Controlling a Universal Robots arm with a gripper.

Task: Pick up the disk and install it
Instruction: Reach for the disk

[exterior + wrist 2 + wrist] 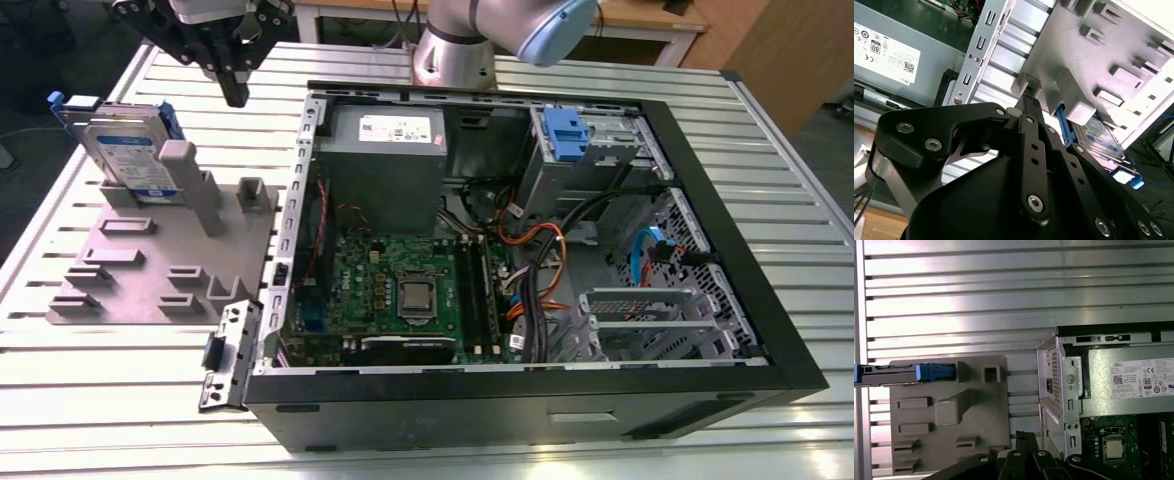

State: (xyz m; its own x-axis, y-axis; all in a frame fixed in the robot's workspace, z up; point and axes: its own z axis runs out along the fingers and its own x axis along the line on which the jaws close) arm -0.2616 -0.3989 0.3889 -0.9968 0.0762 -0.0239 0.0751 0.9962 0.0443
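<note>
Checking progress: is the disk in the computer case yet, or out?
Out. The disk stands on edge in the grey holder beside the case.

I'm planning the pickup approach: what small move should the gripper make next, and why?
Probably shift sideways toward the exterior view's left, to get over the disk. The gripper hangs empty above the table, between the grey holder and the open computer case, while the disk stands on edge in the holder, off to that side and lower.
</note>
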